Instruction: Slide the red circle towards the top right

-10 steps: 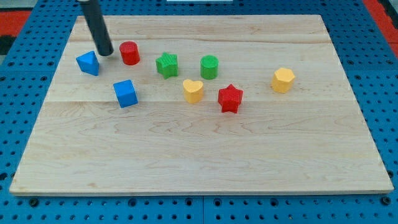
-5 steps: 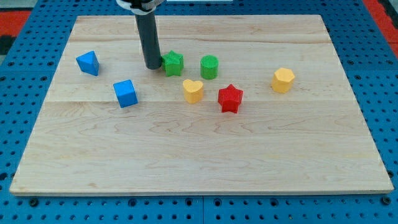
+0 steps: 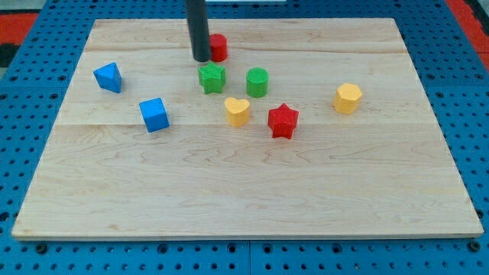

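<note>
The red circle [image 3: 218, 47] is a short red cylinder near the view's top, left of centre, on the wooden board [image 3: 252, 183]. My tip [image 3: 202, 58] stands right against its left side, and the dark rod hides part of it. A green star [image 3: 212, 77] lies just below the red circle.
A green cylinder [image 3: 257, 82], a yellow heart [image 3: 237, 111] and a red star [image 3: 283, 120] cluster around the middle. A yellow hexagon [image 3: 348, 98] sits at the right. Two blue blocks [image 3: 108, 76] [image 3: 153, 114] sit at the left.
My tip has gone right and then up, from beside the blue block at the left. The red circle has moved right and up, past the green star.
</note>
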Tool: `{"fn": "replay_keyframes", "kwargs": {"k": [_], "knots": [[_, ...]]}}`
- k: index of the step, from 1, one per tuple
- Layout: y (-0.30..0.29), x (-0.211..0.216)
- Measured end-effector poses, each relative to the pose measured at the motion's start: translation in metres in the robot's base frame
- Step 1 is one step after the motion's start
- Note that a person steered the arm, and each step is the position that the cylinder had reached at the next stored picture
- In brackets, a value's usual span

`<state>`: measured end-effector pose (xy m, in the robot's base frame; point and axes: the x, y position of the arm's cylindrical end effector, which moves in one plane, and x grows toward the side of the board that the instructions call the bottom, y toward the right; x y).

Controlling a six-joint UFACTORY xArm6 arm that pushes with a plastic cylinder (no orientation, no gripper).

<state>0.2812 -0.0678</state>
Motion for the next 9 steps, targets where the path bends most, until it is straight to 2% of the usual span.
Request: {"fn": "replay_keyframes", "kwargs": {"k": [1, 3, 4, 5, 6, 8, 9], "knots": [[0.008, -0.034], [0.105, -0.043], [0.098, -0.059], [0.059, -0.071], [0.068, -0.085], [0.184, -0.087], [0.206, -0.082]]}}
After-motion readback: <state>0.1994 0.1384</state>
